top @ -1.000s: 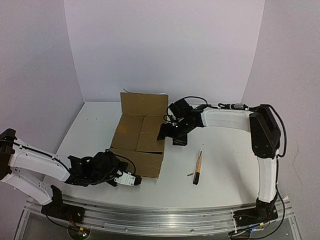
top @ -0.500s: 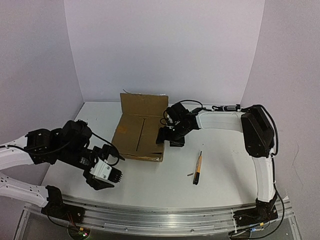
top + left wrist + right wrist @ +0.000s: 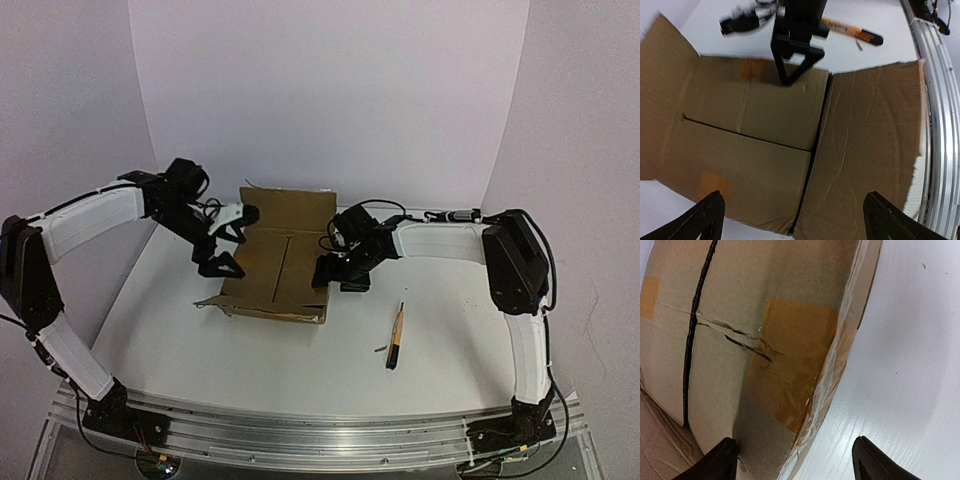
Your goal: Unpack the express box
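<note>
Here, spread right end effector (image 3: 795,456) astride taped edge of express box (image 3: 730,340)

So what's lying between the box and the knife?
Mostly bare table, as the top view shows. Between the box and the knife there is only a tiny dark scrap, just left of the knife.

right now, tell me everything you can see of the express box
The express box is a flat, squarish brown corrugated cardboard parcel lying on the white table. Its far flap stands upright; the two inner flaps lie shut, a dark seam between them. Tan tape patches and clear tape show on its right side, where the cardboard is creased and torn. The right gripper is open astride that edge; the left gripper hangs open above its left side, apart from it.
</note>
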`<state>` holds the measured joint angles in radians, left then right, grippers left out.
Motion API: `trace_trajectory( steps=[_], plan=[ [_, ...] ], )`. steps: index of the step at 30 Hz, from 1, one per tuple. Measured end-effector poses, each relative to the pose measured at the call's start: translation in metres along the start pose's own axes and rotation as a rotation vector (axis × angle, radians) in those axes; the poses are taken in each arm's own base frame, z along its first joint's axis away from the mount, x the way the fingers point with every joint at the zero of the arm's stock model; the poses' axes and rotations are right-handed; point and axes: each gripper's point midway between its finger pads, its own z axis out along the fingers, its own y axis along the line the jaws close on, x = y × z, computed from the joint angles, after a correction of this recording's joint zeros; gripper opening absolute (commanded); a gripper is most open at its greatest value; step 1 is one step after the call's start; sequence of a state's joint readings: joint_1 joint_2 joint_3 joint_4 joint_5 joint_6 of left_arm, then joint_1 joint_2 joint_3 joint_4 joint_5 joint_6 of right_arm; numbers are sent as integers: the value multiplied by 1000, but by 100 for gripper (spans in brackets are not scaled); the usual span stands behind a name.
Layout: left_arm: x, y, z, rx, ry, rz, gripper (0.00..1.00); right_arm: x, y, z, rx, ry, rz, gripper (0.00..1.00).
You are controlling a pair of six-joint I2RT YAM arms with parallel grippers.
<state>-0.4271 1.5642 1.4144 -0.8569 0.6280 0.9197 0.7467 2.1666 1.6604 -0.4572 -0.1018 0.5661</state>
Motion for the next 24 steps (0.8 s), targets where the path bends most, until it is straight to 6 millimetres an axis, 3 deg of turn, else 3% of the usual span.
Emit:
trace_trajectory(
  steps=[3, 6, 8, 12, 15, 18, 20, 21, 24],
  plan=[
    [50, -19, 50, 70, 147, -25, 100, 0, -1, 0, 5, -3, -4, 81],
    [103, -55, 82, 121, 294, 15, 100, -2, -2, -2, 14, -11, -10, 82],
    [122, -66, 93, 115, 349, 74, 100, -3, -2, -6, 20, -18, -14, 82],
    [135, -60, 106, 15, 387, 187, 95, -8, 2, -15, 16, -37, -21, 81],
    [135, -52, 109, -68, 379, 245, 65, -10, 7, -22, 7, -51, -27, 80],
    [130, -46, 107, -129, 354, 285, 26, -12, 11, -27, 3, -58, -37, 80],
    [122, -40, 103, -168, 336, 304, 8, -13, 15, -29, 7, -65, -54, 81],
    [119, -38, 102, -179, 328, 311, 2, -14, 19, -31, 11, -74, -67, 82],
    [113, -38, 100, -187, 312, 319, 0, -16, 30, -41, 41, -112, -100, 83]
  ],
)
